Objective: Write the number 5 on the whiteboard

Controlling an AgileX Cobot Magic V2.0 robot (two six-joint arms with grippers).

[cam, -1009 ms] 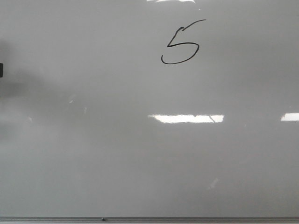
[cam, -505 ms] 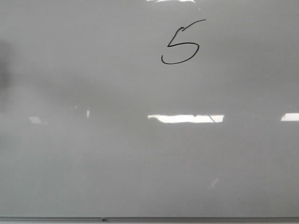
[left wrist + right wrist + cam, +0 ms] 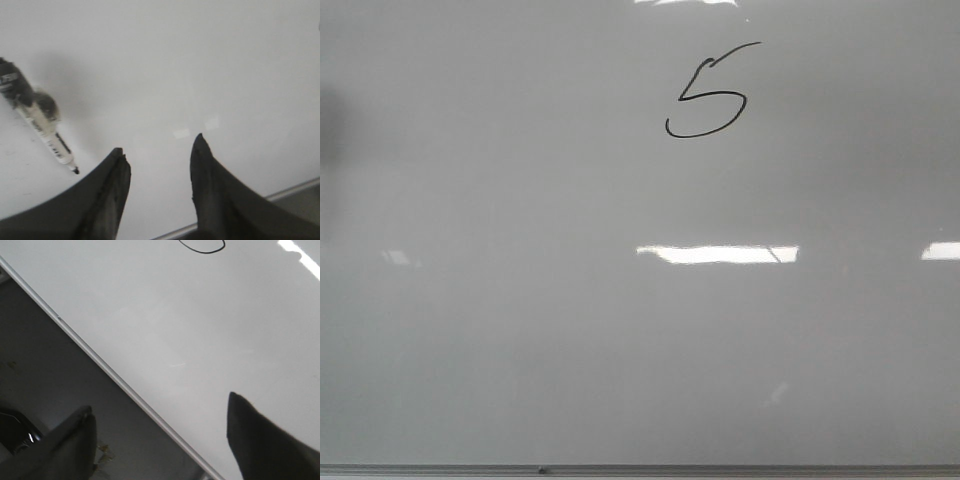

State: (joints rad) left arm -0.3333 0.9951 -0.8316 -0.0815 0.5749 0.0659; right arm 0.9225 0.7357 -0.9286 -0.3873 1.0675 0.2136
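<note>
The number 5 is drawn in thin black line near the top middle of the whiteboard. Its rounded belly shows at the edge of the right wrist view. Neither gripper shows in the front view. My left gripper is closing and empty above the whiteboard. A black-and-white marker lies uncapped on the board beside the left gripper, apart from it. My right gripper is open and empty, straddling the board's grey frame edge.
Bright rectangular glare patches lie across the board. A faint dark shadow sits at the board's left side. A dark surface lies beyond the frame edge in the right wrist view.
The dark object at the left edge of the front view has withdrawn out of view. The drawn 5 has not changed.
</note>
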